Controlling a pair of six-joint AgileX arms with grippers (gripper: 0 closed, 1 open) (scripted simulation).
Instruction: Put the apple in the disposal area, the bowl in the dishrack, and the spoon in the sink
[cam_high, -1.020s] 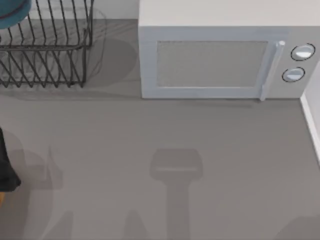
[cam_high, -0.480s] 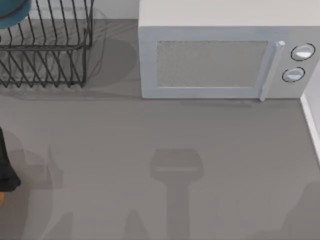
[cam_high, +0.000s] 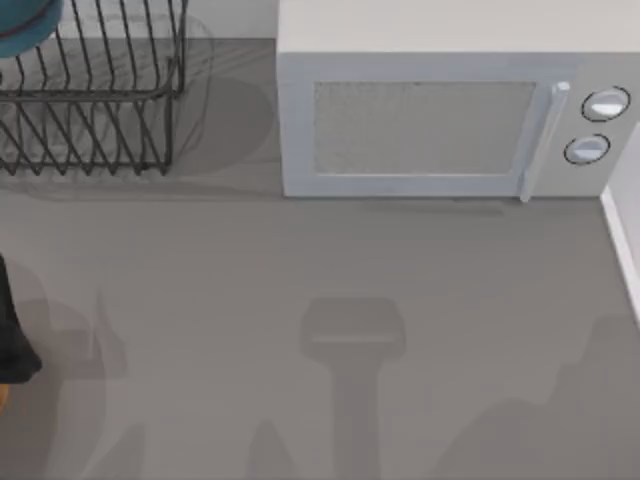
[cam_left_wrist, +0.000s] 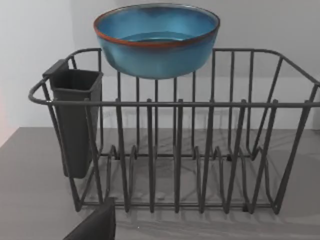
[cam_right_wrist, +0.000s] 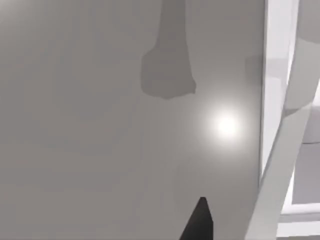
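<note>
Sitting high on the far top rail of the dishrack (cam_left_wrist: 175, 150), the bowl (cam_left_wrist: 156, 40) looks rigid, glazed, slippery and breakable, best pinched across its thin rim, though I cannot tell whether either end effector is open or closed.

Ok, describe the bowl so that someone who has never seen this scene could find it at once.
Start at the white microwave at the back of the grey table; to its left stands a black wire dishrack. The round teal-blue glazed bowl sits high at the rack's rim, the one coloured thing there, with a thin reddish-brown edge.
</note>
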